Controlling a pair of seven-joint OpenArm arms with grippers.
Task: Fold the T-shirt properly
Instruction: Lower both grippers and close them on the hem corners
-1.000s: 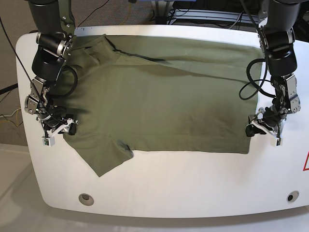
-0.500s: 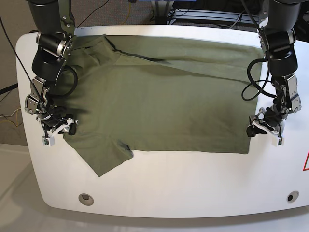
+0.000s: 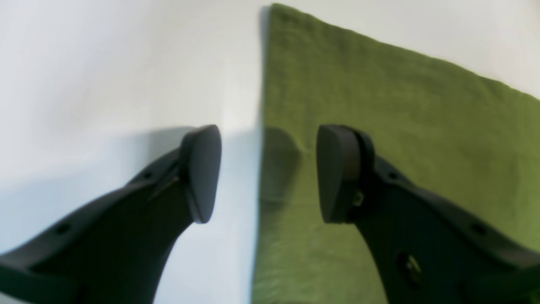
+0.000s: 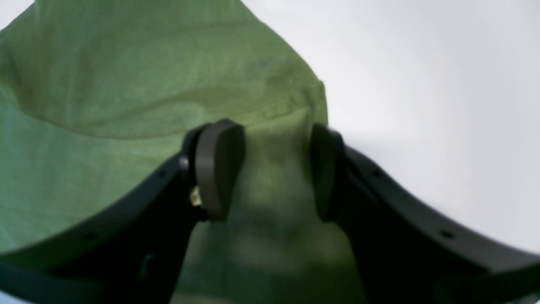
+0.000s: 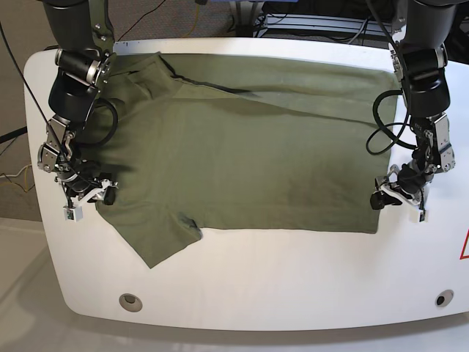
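Note:
The olive-green T-shirt [image 5: 242,154] lies spread flat on the white table [image 5: 256,279], neck end at the left, one sleeve [image 5: 157,235] pointing toward the front edge. My left gripper [image 5: 399,205] stands open at the hem on the right. In the left wrist view, the left gripper [image 3: 268,173] straddles the edge of the T-shirt [image 3: 379,105], one finger over bare table [image 3: 105,63], the other over cloth. My right gripper [image 5: 89,204] is down at the shoulder on the left. The right gripper [image 4: 274,169] is open, with a ridge of T-shirt [image 4: 126,84] between its pads.
The table's rounded front edge carries two round holes [image 5: 131,301] [image 5: 440,298]. A red marking [image 5: 464,246] shows at its right rim. Black cables [image 5: 385,125] loop beside each forearm, and more cables and gear lie behind the table.
The left gripper has crept a little inward toward the hem. The right arm and the shirt look unmoved.

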